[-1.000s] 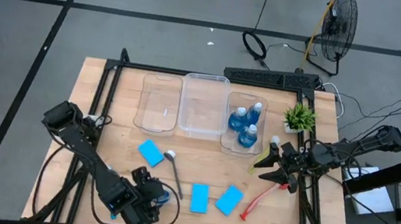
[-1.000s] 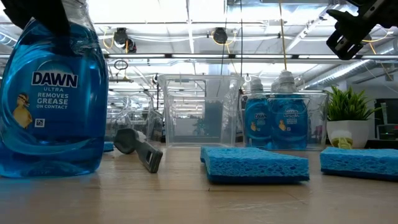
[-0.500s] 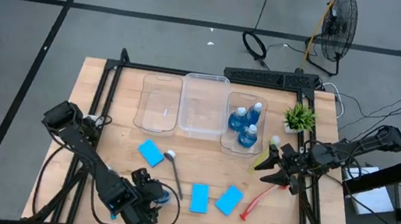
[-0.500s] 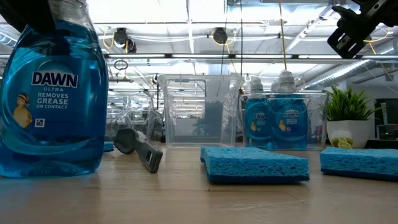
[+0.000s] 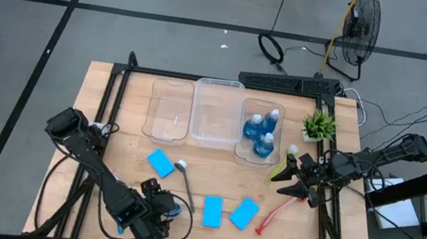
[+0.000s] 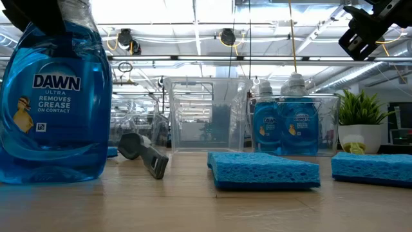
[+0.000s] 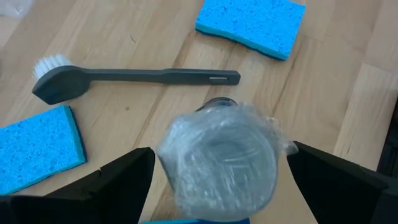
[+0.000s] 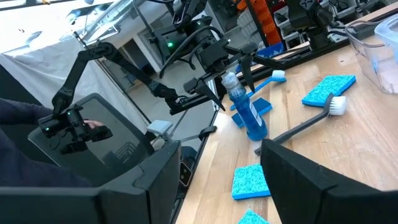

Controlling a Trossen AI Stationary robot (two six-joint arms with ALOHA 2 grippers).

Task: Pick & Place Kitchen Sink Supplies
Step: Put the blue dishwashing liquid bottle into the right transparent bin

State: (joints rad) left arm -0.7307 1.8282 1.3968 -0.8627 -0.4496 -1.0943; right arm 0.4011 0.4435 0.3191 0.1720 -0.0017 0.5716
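High view: the right clear bin (image 5: 257,152) at 12 o'clock holds three blue bottles (image 5: 256,129); its two neighbours look bare. At 7 o'clock the left gripper (image 7: 214,186) has fingers (image 7: 112,183) spread wide, flanking the fourth bottle (image 6: 55,103) without clear contact. At 3 o'clock the right gripper (image 5: 292,187) hangs parted, holding nothing.

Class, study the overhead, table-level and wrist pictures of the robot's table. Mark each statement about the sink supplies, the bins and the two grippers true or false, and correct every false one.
1. Three blue bottles stand in the right-hand clear bin. True.
2. The middle clear bin holds sponges. False: it holds nothing; the sponges lie on the table.
3. The left gripper has its fingers on either side of the fourth bottle's cap, apart from it. True.
4. The grey brush lies in the left-hand clear bin. False: it lies on the table.
5. The right gripper holds the red brush. False: it is open above the table; the red brush lies on the wood.
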